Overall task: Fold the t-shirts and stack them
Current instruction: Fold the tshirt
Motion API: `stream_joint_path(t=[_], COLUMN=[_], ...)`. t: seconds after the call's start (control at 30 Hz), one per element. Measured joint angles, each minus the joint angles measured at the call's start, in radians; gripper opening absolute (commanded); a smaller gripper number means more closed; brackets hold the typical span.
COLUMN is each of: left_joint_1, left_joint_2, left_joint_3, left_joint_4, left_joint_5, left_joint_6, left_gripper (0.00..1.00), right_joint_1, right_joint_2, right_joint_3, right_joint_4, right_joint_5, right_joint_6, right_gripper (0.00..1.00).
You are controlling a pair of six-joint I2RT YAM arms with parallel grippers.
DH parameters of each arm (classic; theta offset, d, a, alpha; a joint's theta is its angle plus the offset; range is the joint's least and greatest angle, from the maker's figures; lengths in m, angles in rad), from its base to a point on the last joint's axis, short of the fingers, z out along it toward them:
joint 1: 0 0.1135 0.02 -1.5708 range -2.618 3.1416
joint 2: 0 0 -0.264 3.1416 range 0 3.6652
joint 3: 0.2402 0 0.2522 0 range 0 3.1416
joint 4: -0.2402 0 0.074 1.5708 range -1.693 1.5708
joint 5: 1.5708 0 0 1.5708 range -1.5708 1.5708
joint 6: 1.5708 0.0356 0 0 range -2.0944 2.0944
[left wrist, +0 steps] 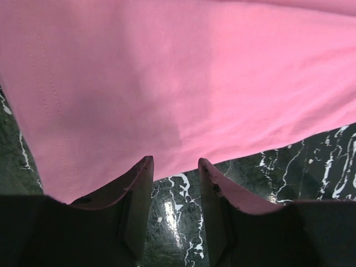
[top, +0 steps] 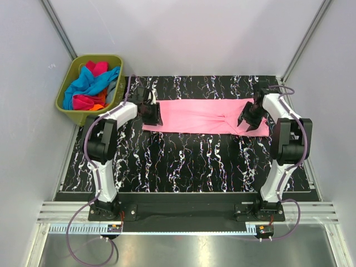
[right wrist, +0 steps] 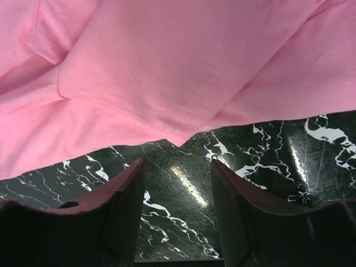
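Observation:
A light pink t-shirt (top: 203, 115) lies flat as a long folded strip across the far part of the black marbled table (top: 183, 161). It fills the upper part of the left wrist view (left wrist: 178, 78) and of the right wrist view (right wrist: 167, 67). My left gripper (top: 152, 118) is at the shirt's left end, open and empty, its fingertips just over the cloth's edge (left wrist: 173, 167). My right gripper (top: 248, 123) is at the shirt's right end, open and empty above bare table (right wrist: 177, 167). Blue, magenta and orange t-shirts (top: 89, 89) lie heaped in the bin.
An olive-green plastic bin (top: 68, 89) stands off the table's far left corner. White walls with metal frame posts (top: 61, 28) close in the back and sides. The near half of the marbled table holds only the two arm bases (top: 108, 208).

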State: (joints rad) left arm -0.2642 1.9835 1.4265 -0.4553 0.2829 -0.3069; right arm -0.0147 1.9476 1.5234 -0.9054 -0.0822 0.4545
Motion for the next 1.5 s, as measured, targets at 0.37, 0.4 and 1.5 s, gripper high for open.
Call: stream_joint_path(t=[0.37,0.4,1.5], left_joint_1=[-0.002,-0.002,-0.079], left_joint_2=[0.030,0.030,-0.032], left_joint_3=[-0.005,-0.005,-0.141], left_joint_4=[-0.023,-0.024,0.005], left_joint_5=[-0.011,-0.014,0.029], left_joint_6=[0.023,0.023,0.010], left_gripper=[0.42,0.42,0.39], right_joint_1=[-0.194,-0.218,-0.543], right_joint_2=[-0.029,-0.027,-0.097], right_joint_3=[-0.003,-0.003,-0.353], right_joint_4=[0.040,0.048,0.212], right_joint_5=[-0.062,-0.069,-0.065], right_joint_6=[0.031,0.044,0.200], right_gripper=[0.60,0.60,0.26])
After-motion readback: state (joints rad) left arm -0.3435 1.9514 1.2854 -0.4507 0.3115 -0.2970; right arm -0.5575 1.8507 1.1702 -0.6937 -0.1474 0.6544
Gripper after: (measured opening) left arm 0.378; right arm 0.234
